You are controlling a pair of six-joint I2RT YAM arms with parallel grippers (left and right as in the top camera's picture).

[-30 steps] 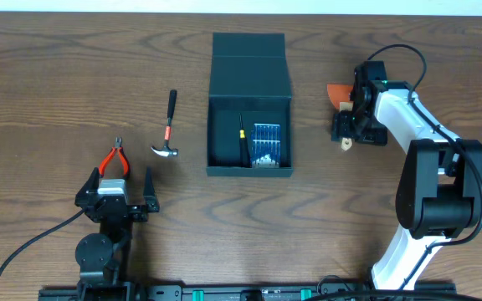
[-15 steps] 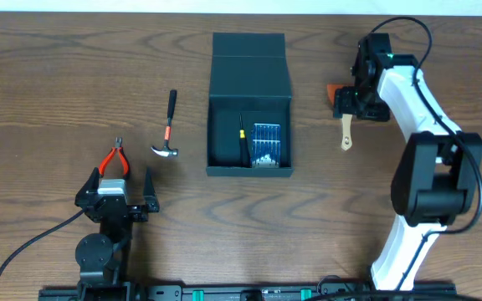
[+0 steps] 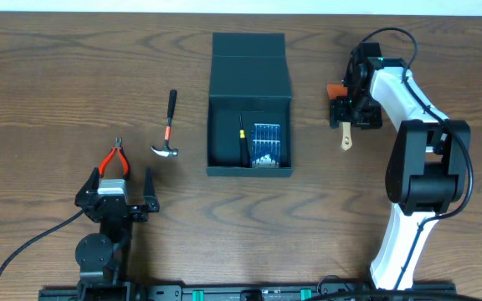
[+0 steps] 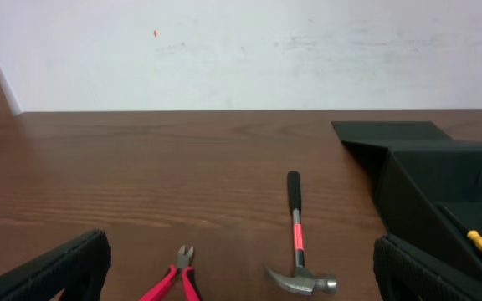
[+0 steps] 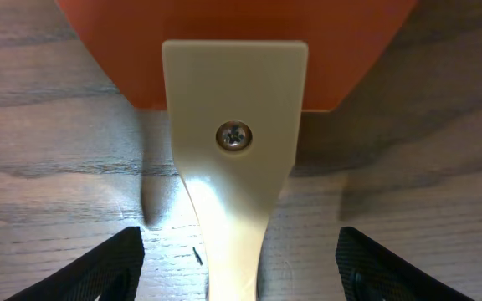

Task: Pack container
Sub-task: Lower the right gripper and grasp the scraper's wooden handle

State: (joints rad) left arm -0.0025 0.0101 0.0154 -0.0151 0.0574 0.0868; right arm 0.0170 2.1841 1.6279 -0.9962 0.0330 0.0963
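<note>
Your right gripper (image 3: pixel 347 113) straddles the scraper (image 5: pixel 234 167), spread, beside the container (image 3: pixel 249 170). Your left gripper (image 3: pixel 122 188) is spread near the table's (image 3: pixel 48 84) front edge, with pliers (image 3: pixel 115 159) and hammer (image 3: pixel 168 134) alongside.

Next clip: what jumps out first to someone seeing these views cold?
The open container in the middle of the table, a blue case and a yellow-handled tool inside. To its right, the right gripper hangs open over an orange scraper, fingers either side of its cream handle. Hammer and red pliers lie left.
</note>
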